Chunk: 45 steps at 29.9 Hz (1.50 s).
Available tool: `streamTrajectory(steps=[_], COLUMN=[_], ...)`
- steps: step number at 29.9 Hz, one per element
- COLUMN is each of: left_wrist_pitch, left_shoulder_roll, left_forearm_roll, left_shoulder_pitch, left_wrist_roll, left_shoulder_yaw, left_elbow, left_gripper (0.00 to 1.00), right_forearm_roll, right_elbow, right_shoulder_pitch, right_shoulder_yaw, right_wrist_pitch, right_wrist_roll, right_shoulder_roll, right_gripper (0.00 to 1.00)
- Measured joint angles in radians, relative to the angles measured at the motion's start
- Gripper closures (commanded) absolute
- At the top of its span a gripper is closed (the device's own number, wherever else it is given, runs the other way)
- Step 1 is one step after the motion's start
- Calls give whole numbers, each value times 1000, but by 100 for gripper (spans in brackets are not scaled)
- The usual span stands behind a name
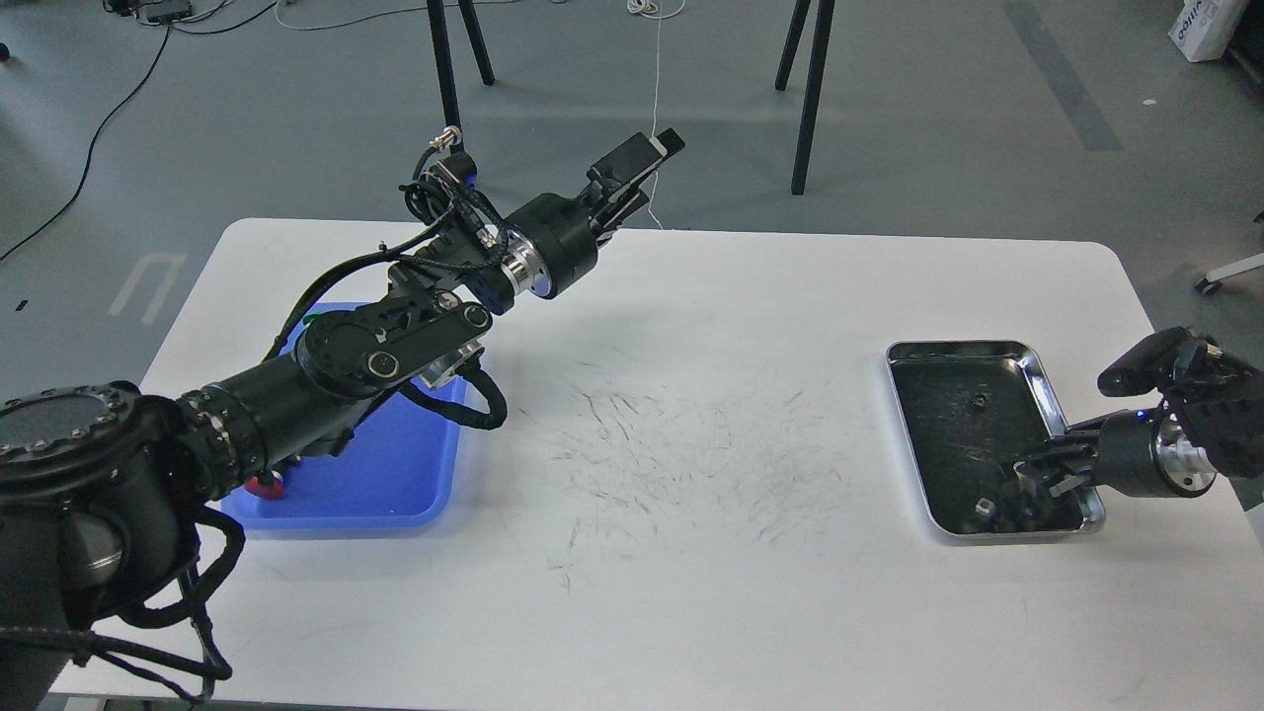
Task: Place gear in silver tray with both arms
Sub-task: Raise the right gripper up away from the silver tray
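Head view: white table (691, 513) carries the silver tray (1047, 395) at its right side and a blue plastic tray (395, 484) at its left. The right gripper (1032, 482) reaches into the silver tray's near corner, its finger spread unreadable against the dark bottom. The left gripper (647, 158) hangs raised beyond the table's far edge, fingers fully parted. No gear can be picked out with certainty.
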Motion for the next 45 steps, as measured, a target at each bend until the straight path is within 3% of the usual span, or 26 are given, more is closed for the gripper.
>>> streamTrajectory(steps=[5, 19, 30, 37, 45], left_wrist_pitch=[0, 0, -1, 30, 53], left_shoulder_roll=[1, 2, 3, -24, -44], left_forearm_roll=[0, 0, -12, -20, -51], left_shoulder_pitch=[0, 6, 28, 39, 43], left_wrist_roll=[0, 0, 0, 0, 0], left_shoulder_yaw=[0, 0, -5, -13, -38], left_elbow=[0, 4, 5, 3, 18], left_gripper=[0, 0, 0, 0, 0], right_forearm_roll=[4, 164, 809, 1143, 1561], right_elbow=[7, 107, 105, 99, 35], right_shoulder_pitch=[20, 106, 99, 81, 66], right_shoulder_yaw=[7, 68, 267, 294, 301], right_wrist_pitch=[11, 94, 69, -32, -75], right_wrist_roll=[0, -1, -5, -7, -8], right_shoulder_roll=[-19, -59, -47, -13, 52], right_gripper=[4, 2, 2, 2, 2])
